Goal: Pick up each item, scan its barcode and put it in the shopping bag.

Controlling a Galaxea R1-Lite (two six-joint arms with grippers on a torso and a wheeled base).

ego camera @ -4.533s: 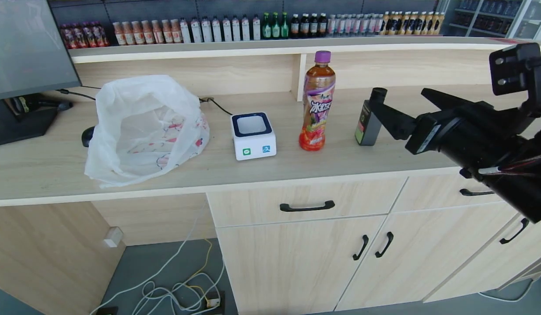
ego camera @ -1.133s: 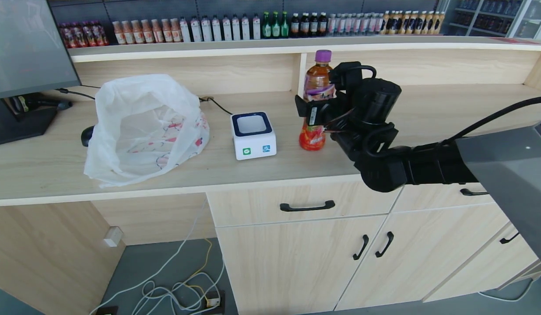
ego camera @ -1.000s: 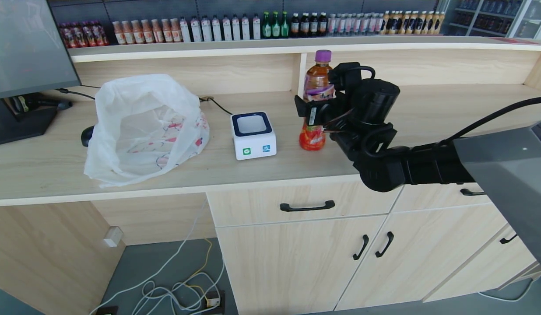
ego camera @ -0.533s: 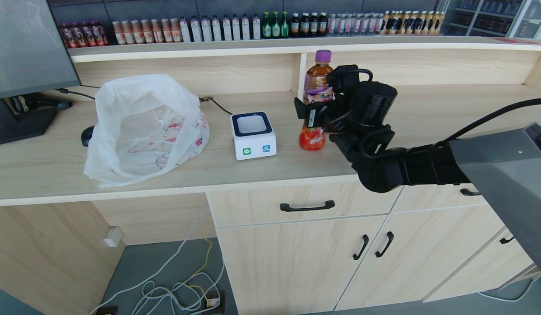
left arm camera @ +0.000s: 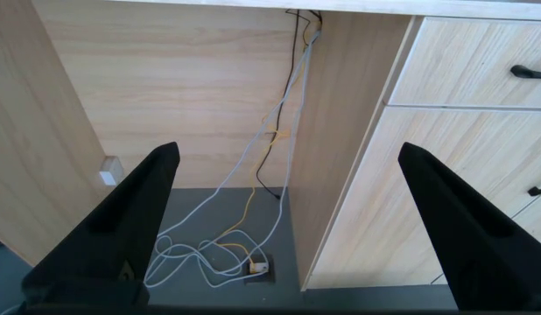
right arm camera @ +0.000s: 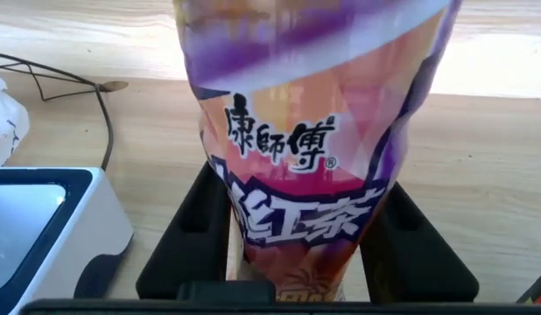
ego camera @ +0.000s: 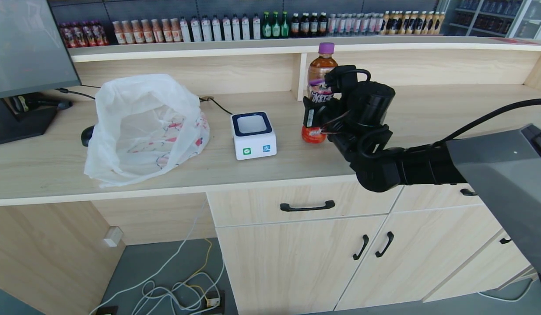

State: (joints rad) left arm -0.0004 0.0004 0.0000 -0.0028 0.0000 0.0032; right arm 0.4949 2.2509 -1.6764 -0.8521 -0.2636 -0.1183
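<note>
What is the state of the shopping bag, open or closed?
Open. The shopping bag sits on the counter with its mouth spread wide toward the front, and its inside is visible.

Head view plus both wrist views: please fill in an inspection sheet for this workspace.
Surface: light wooden counter with a raised back shelf.
Job's things: tea bottle upright in the right tool, beside the white scanner; white shopping bag, mouth open, on the scanner's other side.
Clutter: black mouse partly behind the bag; monitor at the counter's left end.
Tools: right tool shut on the tea bottle's label; left tool open, holding nothing, low, facing the space under the counter.
Cables: one black cable on the counter behind the scanner; loose cables on the floor.
Surroundings: drink bottles in a row on the far shelf; cabinet drawers and doors below.
</note>
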